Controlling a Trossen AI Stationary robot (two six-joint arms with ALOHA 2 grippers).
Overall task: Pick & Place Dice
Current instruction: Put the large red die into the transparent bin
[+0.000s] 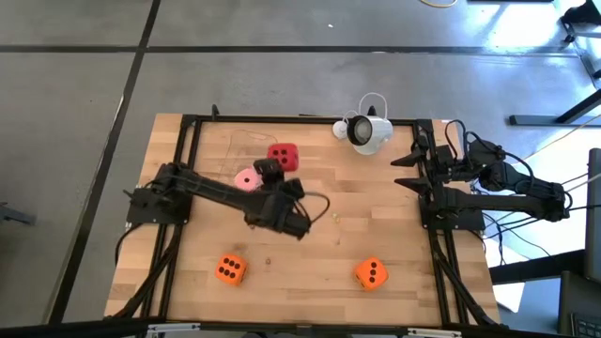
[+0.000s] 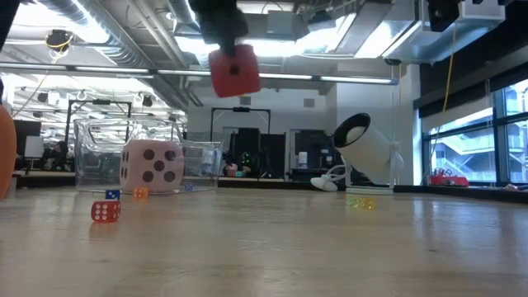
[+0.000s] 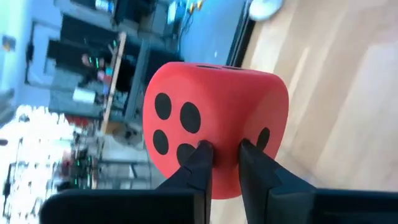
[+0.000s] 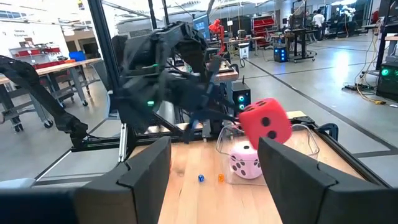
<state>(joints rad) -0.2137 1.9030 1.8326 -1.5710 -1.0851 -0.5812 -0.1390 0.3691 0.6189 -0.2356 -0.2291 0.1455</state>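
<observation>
My left gripper (image 1: 272,167) is shut on the red die (image 1: 283,157), which hangs high above the table in the low view (image 2: 234,71). Beside it the pink die (image 1: 247,178) rests on the table within the faint outline of a clear container (image 4: 298,146). Two orange dice (image 1: 230,269) (image 1: 372,273) lie near the table's front edge. My right gripper (image 1: 406,171) waits open at the right edge, its fingers wide apart in its wrist view (image 4: 214,180) with nothing between them. My left gripper pinches the red die between its two fingers at the edge nearest to it (image 3: 224,163), beside the face with several pips. The soft wall is dented in between the fingertips (image 3: 202,158). The fingers come from the table's near side, slanting slightly down. The die is lifted clear.
A white lamp-like device (image 1: 366,131) lies at the far edge, right of the middle. Tiny dice, one red (image 2: 105,211), lie on the wood near the clear container. A black frame (image 1: 188,131) runs around the tabletop. Bare wood shows in the middle (image 1: 329,244).
</observation>
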